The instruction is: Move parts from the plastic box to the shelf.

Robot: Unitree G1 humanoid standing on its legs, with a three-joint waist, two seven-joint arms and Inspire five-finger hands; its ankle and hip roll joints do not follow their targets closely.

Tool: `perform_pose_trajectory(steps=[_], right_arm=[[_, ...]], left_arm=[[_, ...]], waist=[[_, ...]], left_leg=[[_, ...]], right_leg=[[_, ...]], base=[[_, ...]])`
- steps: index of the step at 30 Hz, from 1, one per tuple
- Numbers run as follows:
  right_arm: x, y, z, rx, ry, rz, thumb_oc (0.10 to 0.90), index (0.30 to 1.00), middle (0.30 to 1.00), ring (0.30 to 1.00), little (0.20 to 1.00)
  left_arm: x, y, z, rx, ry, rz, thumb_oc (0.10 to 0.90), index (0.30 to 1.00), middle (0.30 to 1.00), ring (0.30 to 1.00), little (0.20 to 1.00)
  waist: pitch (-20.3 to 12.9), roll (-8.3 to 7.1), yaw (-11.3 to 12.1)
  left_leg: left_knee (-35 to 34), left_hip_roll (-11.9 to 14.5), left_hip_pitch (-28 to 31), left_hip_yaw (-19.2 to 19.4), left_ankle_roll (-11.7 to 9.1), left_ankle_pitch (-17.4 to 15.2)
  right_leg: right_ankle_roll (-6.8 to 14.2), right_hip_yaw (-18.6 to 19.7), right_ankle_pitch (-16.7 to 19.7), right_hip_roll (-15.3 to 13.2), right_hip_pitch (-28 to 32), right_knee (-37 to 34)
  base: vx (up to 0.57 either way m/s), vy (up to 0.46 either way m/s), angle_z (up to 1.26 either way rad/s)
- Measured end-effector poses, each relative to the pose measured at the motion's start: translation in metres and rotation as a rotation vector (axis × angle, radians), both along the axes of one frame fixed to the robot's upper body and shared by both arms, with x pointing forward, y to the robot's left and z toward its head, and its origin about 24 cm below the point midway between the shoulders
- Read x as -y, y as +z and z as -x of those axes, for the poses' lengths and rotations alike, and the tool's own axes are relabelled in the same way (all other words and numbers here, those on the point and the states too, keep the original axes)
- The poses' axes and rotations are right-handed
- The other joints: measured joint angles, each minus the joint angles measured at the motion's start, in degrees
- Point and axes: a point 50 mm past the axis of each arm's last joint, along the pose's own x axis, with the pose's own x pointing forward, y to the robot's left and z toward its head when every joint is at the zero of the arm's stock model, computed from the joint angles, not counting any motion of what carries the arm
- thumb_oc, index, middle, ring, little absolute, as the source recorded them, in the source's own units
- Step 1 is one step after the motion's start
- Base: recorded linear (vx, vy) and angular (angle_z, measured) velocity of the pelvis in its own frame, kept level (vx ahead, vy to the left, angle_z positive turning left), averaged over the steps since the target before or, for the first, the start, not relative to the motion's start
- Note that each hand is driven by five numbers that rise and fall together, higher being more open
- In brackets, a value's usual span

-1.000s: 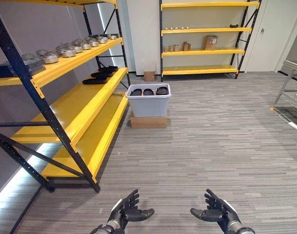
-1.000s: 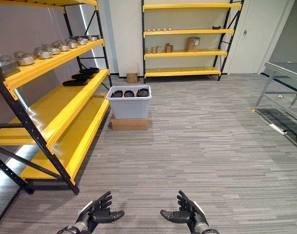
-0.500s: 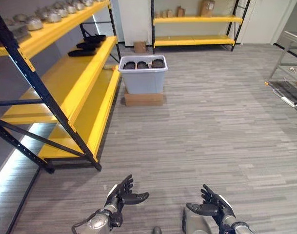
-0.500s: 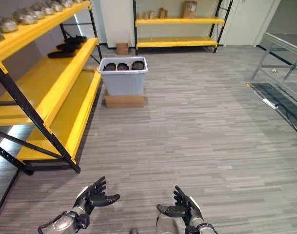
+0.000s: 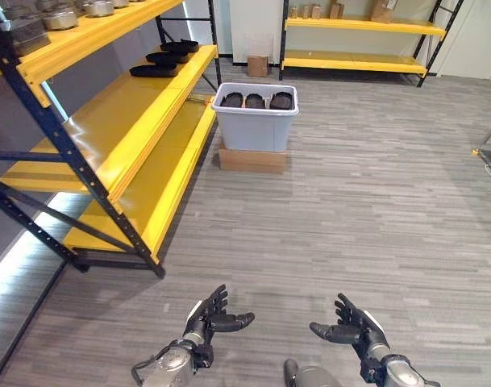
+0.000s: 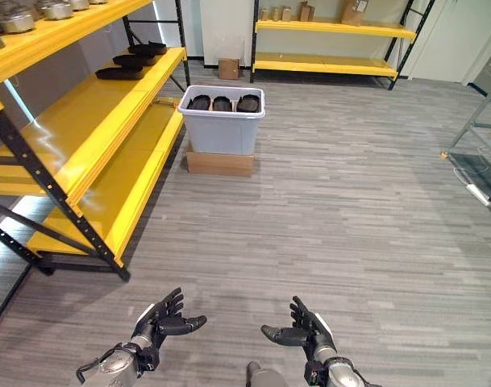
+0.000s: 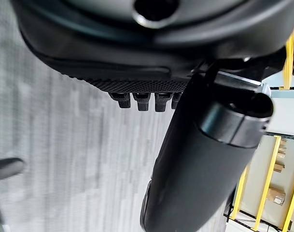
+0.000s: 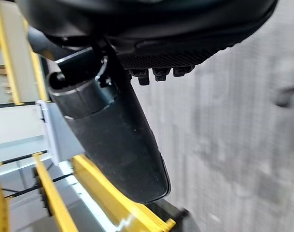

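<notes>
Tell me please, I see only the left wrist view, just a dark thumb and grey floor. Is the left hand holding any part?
Observer: No. In the left eye view the left hand is open and holds nothing, well above the floor.
Operator: And the other hand?
Observer: The right hand is open too, beside it, also with nothing in it.
Operator: Where is the plastic box?
Observer: The plastic box stands far ahead on a low cardboard base, beside the yellow shelf. Three dark parts lie in a row inside it.
Operator: Is anything on the shelf already?
Observer: Yes, several dark parts lie at the far end of its middle level.
</notes>
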Motion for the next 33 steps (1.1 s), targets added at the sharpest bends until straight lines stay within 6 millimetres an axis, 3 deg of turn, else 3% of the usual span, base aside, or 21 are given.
perform_pose_trajectory(steps=[1, 2, 3, 4, 5, 7, 8, 9, 12, 15, 19, 20, 22, 25, 26, 27, 28, 29, 31, 32, 33], right_arm=[[-0.001, 0.005, -0.008, 0.033, 0.005, 0.002, 0.9, 1.0, 1.0, 1.0, 1.0], [0.0, 0.006, -0.009, 0.042, 0.003, 0.005, 0.9, 1.0, 1.0, 1.0, 1.0], [0.003, 0.009, -0.013, 0.065, -0.02, 0.012, 0.9, 1.0, 1.0, 1.0, 1.0], [0.003, 0.01, -0.014, 0.067, -0.03, 0.011, 0.9, 1.0, 1.0, 1.0, 1.0], [0.002, 0.011, -0.017, 0.078, -0.037, 0.009, 0.9, 1.0, 1.0, 1.0, 1.0], [0.001, 0.011, -0.018, 0.08, -0.038, 0.009, 0.9, 1.0, 1.0, 1.0, 1.0], [0.0, 0.009, -0.018, 0.072, -0.039, 0.007, 0.9, 1.0, 1.0, 1.0, 1.0], [0.001, 0.007, -0.019, 0.064, -0.045, 0.012, 0.9, 1.0, 1.0, 1.0, 1.0], [0.007, 0.002, -0.015, 0.035, -0.064, 0.032, 0.9, 1.0, 1.0, 1.0, 1.0], [0.008, -0.002, -0.01, 0.013, -0.072, 0.037, 0.9, 1.0, 1.0, 1.0, 1.0], [0.006, -0.004, -0.005, 0.003, -0.078, 0.029, 0.9, 1.0, 1.0, 1.0, 1.0], [0.005, -0.005, -0.004, 0.001, -0.075, 0.024, 0.9, 1.0, 1.0, 1.0, 1.0], [0.0, -0.005, -0.005, 0.005, -0.076, 0.007, 0.9, 1.0, 1.0, 1.0, 1.0], [-0.011, 0.003, -0.023, 0.053, -0.063, -0.018, 0.9, 1.0, 1.0, 1.0, 1.0], [-0.017, 0.005, -0.027, 0.065, -0.057, -0.035, 0.9, 1.0, 1.0, 1.0, 1.0], [-0.022, 0.009, -0.029, 0.088, -0.052, -0.055, 0.9, 1.0, 1.0, 1.0, 1.0], [-0.038, 0.018, -0.039, 0.138, -0.013, -0.085, 0.9, 1.0, 1.0, 1.0, 1.0], [-0.039, 0.017, -0.038, 0.137, -0.011, -0.09, 0.9, 1.0, 1.0, 1.0, 1.0], [-0.043, 0.016, -0.037, 0.132, -0.002, -0.101, 0.9, 1.0, 1.0, 1.0, 1.0], [-0.043, 0.014, -0.033, 0.118, 0.006, -0.104, 0.9, 1.0, 1.0, 1.0, 1.0], [-0.04, 0.012, -0.03, 0.108, 0.003, -0.095, 0.9, 1.0, 1.0, 1.0, 1.0]], left_arm=[[0.0, 0.0, -0.001, 0.002, -0.001, 0.001, 0.9, 1.0, 1.0, 1.0, 1.0], [0.001, 0.001, -0.001, 0.004, -0.002, 0.001, 0.9, 1.0, 1.0, 1.0, 1.0], [0.005, 0.005, -0.009, 0.029, -0.018, 0.005, 0.9, 1.0, 1.0, 1.0, 1.0], [0.006, 0.007, -0.011, 0.042, -0.021, 0.007, 0.9, 1.0, 1.0, 1.0, 1.0], [0.007, 0.009, -0.014, 0.054, -0.029, 0.007, 0.9, 1.0, 1.0, 1.0, 1.0], [0.009, 0.01, -0.015, 0.061, -0.029, 0.011, 0.9, 1.0, 1.0, 1.0, 1.0], [0.01, 0.006, -0.012, 0.046, -0.023, 0.013, 0.9, 1.0, 1.0, 1.0, 1.0], [0.011, 0.003, -0.009, 0.031, -0.018, 0.017, 0.9, 1.0, 1.0, 1.0, 1.0], [0.012, 0.0, -0.008, 0.021, -0.014, 0.022, 0.9, 1.0, 1.0, 1.0, 1.0], [0.011, -0.002, -0.005, 0.009, 0.004, 0.009, 0.9, 1.0, 1.0, 1.0, 1.0], [0.009, -0.002, -0.004, 0.01, 0.013, 0.005, 0.9, 1.0, 1.0, 1.0, 1.0], [0.01, 0.0, -0.007, 0.026, 0.018, 0.003, 0.9, 1.0, 1.0, 1.0, 1.0], [0.007, 0.005, -0.013, 0.048, 0.02, -0.01, 0.9, 1.0, 1.0, 1.0, 1.0], [0.005, 0.016, -0.028, 0.102, 0.044, -0.018, 0.9, 1.0, 1.0, 1.0, 1.0], [0.003, 0.02, -0.033, 0.117, 0.061, -0.026, 0.9, 1.0, 1.0, 1.0, 1.0], [0.0, 0.022, -0.034, 0.133, 0.072, -0.027, 0.9, 1.0, 1.0, 1.0, 1.0], [-0.003, 0.037, -0.051, 0.203, 0.067, -0.046, 0.9, 1.0, 1.0, 1.0, 1.0], [-0.002, 0.038, -0.051, 0.205, 0.058, -0.048, 0.9, 1.0, 1.0, 1.0, 1.0], [0.002, 0.037, -0.052, 0.208, 0.046, -0.06, 0.9, 1.0, 1.0, 1.0, 1.0], [0.0, 0.03, -0.044, 0.174, 0.052, -0.061, 0.9, 1.0, 1.0, 1.0, 1.0], [0.0, 0.03, -0.043, 0.172, 0.058, -0.06, 0.9, 1.0, 1.0, 1.0, 1.0]], waist=[[-0.11, -0.35, 0.85], [-0.01, -0.56, 1.22], [0.29, -1.22, 2.15], [0.5, -1.82, 2.61], [0.96, -2.97, 2.97], [1.56, -3.58, 3.81], [1.94, -4.16, 5.28], [2.33, -3.57, 5.45], [3.85, -0.77, 6.08], [4.97, 0.78, 6.59], [4.74, 0.95, 6.57], [4.57, 0.66, 6.83], [4.4, -1.08, 6.98], [4.36, -1.39, 7.27], [3.98, -0.82, 7.27], [3.52, -1.31, 7.55], [3.06, -2.53, 6.83], [3.18, -2.46, 6.32], [5.3, -0.79, 5.92], [5.11, 0.71, 5.36], [5.21, 0.9, 4.31]], left_leg=[[4.26, 0.24, -0.89, -0.86, -1.69, 2.43], [5.57, 0.28, -1.58, -1.18, -1.52, 4.07], [11.3, -0.23, -4.79, -0.74, -1.34, 4.98], [11.13, -0.56, -5.32, -0.59, -1.35, 4.23], [8.4, -1.84, -7.99, 0.28, -1.29, 3.34], [3.7, -2.1, -8.72, 2.2, -1.13, 3.32], [-10.84, -1.78, -7.61, 4.91, -0.76, 4.21], [-21.24, -1.28, -6.58, 5.56, -1.15, 7.2], [-37.43, 0.19, -6.24, 2.61, -2.98, 14.84], [-37.69, 0.42, -7.4, 2.37, -2.48, 18.76], [-33.78, -0.9, -5.93, 2.6, -0.71, 20.4], [-34.08, -1.47, -5.22, 4.35, 1.55, 24.95], [-34.53, -4.29, -4.67, 5.35, 3.84, 24.43], [-34.72, -7.71, -2.06, 7.15, 6.47, 19.55], [-35.46, -7.38, -1.04, 7.83, 6.67, 20.34], [-35.69, -8.13, -0.04, 8.18, 6.94, 19.88], [-33.82, -10.62, 0.21, 7.23, 8.81, 17.32], [-33.65, -11.23, 0.86, 7.07, 9.28, 16.65], [-33.63, -11.62, 5.23, 6.29, 11.07, 13.82], [-33.6, -11.27, 6.35, 6.83, 10.45, 13.37], [-33.23, -11.86, 7.32, 5.24, 9.37, 10.86]], right_leg=[[-1.05, 0.14, -0.24, 0.39, 1.2, -0.37], [-1.87, 0.02, -0.9, 0.78, 2.16, -0.81], [-2.52, -0.27, -1.27, 0.91, 3.62, -2.04], [-2.67, -0.06, -1.08, 0.93, 4.15, -2.82], [-3.37, 0.33, -1.9, 0.8, 5.61, -5.12], [-3.12, 1.07, -1.55, 0.66, 6.5, -5.84], [-2.78, 2.06, -0.9, 0.78, 8.17, -8.36], [-2.92, 1.72, 0.54, 1.37, 9.92, -10.42], [-1.89, 3.21, 0.47, 4.61, 14.83, -15.98], [-2.71, 4.36, 0.09, 5.8, 19.08, -18.68], [-2.21, 6.31, -2.82, 4.66, 21.66, -18.44], [-0.27, 6.84, -5.44, 3.62, 21.02, -15.99], [1.73, 7.23, -7.14, 0.66, 20.24, -13.83], [5.16, 7.57, -9.31, -3.08, 18.73, -6.76], [6.71, 7.15, -10.87, -3.41, 14.57, 2.77], [7.83, 7.02, -11.56, -4.5, 11.79, 10.19], [10.44, 9.34, 1.34, -5.58, -3.7, 38.02], [11.16, 9.14, 1.56, -6.2, -6.84, 42.24], [8.51, 4.81, -3.75, -7.65, -13.39, 46.38], [7.46, 4.49, -5.65, -5.94, -15.84, 39.89], [7.51, 4.2, -5.85, -4.46, -18.23, 31.81]], base=[[0.13, -0.171, -0.35], [0.2, -0.176, -0.16], [0.14, -0.042, -0.03], [0.26, 0.021, 0.17], [0.19, 0.027, 0.12], [0.17, 0.059, -0.08], [0.29, 0.104, -0.38], [0.31, 0.099, -0.36], [0.39, 0.119, -0.14], [0.21, 0.098, -0.27], [0.3, 0.156, -0.28], [0.27, 0.187, -0.13], [0.26, 0.19, -0.02], [0.21, 0.167, -0.19], [0.12, 0.158, -0.22], [0.31, 0.324, 0.03], [0.39, 0.363, 0.3], [0.35, 0.236, 0.4], [0.2, 0.056, 0.11], [0.26, 0.009, 0.08], [0.36, -0.012, 0.18]])
